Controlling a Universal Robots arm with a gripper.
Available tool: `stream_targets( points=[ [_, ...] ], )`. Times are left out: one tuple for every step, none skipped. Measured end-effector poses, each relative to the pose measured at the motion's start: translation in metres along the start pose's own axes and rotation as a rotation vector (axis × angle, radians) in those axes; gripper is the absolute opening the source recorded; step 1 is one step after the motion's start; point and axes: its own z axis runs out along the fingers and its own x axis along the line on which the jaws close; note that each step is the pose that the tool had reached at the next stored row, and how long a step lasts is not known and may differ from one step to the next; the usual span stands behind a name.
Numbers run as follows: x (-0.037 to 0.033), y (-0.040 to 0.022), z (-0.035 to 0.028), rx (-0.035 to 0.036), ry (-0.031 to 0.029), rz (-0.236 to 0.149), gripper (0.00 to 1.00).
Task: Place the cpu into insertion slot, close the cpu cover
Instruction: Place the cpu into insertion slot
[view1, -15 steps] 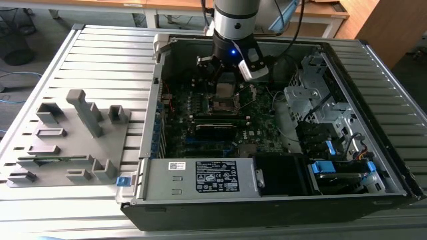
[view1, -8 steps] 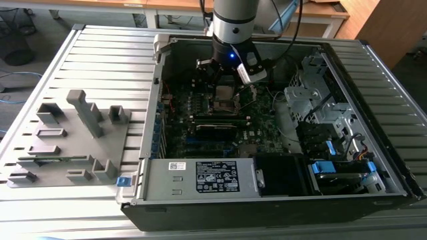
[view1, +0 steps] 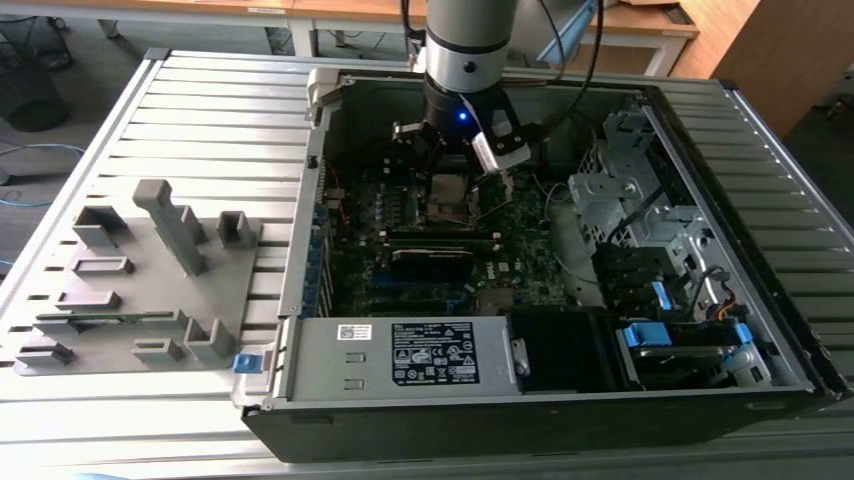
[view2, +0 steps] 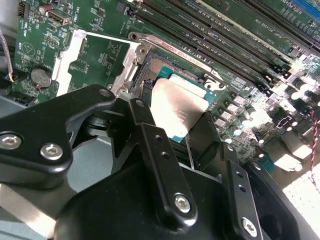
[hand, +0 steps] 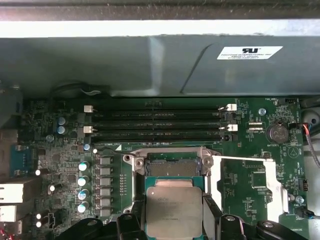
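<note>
1. Room: in the exterior view, a wooden desk (view1: 561, 25) is standing beyond the far edge and loose cables are lying on the floor at the exterior view's left.
2. Slatted metal table (view1: 200, 110): it is carrying everything below.
3. Open computer case (view1: 534, 430): it is lying on its side; the first wrist view is showing its far grey wall with a white label.
4. Arm (view1: 467, 40): it is reaching down into the far half of the case.
5. Grey fixture tray (view1: 134, 260): it is sitting on the table at the exterior view's left, well apart from the gripper.
6. Power-supply box (view1: 400, 355): it is filling the near edge of the case.
7. Green motherboard (hand: 240, 180): long black memory slots (hand: 160, 125) are running across it on the far side of the slot.
8. Gripper (view2: 172, 120): black jaws are closing on the cpu from two opposite edges.
9. The cpu cover (hand: 277, 185): it is lying swung open just beside the insertion slot on the exterior view's right, board showing through its hollow centre, its wire lever (hand: 245, 159) along one edge.
10. The insertion slot (hand: 167, 169): its far strip is showing uncovered past the chip.
11. The cpu (hand: 173, 212): it is sitting between the jaws, over the near part of the slot.
</note>
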Motion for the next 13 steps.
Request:
stream_targets(
  points=[
    [0.0, -0.0001, 0.0007, 0.0001, -0.0001, 0.002, 0.54],
    [0.0001, -0.0001, 0.0011, 0.0002, -0.0002, 0.003, 0.54],
    [0.0001, -0.0001, 0.0011, 0.0003, -0.0002, 0.003, 0.54],
    [0.0001, -0.0001, 0.0011, 0.0003, -0.0002, 0.003, 0.54],
    [0.0001, -0.0001, 0.0011, 0.0003, -0.0002, 0.003, 0.54],
    [0.0001, -0.0001, 0.0011, 0.0003, -0.0003, 0.004, 0.54],
    [0.0001, -0.0001, 0.0012, 0.0005, -0.001, 0.011, 0.54],
    [0.0001, -0.0001, 0.0014, 0.0009, -0.002, 0.023, 0.54],
    [0.0001, -0.0001, 0.0016, 0.0014, -0.0032, 0.036, 0.54],
    [0.0001, -0.0001, 0.0018, 0.002, -0.0045, 0.051, 0.54],
    [0.0001, -0.0002, 0.0019, 0.0027, -0.0058, 0.066, 0.54],
    [0.0001, -0.0002, 0.0023, 0.0041, -0.0087, 0.1, 0.54],
    [0.0001, -0.0002, 0.0024, 0.0052, -0.0112, 0.128, 0.54]
  ],
)
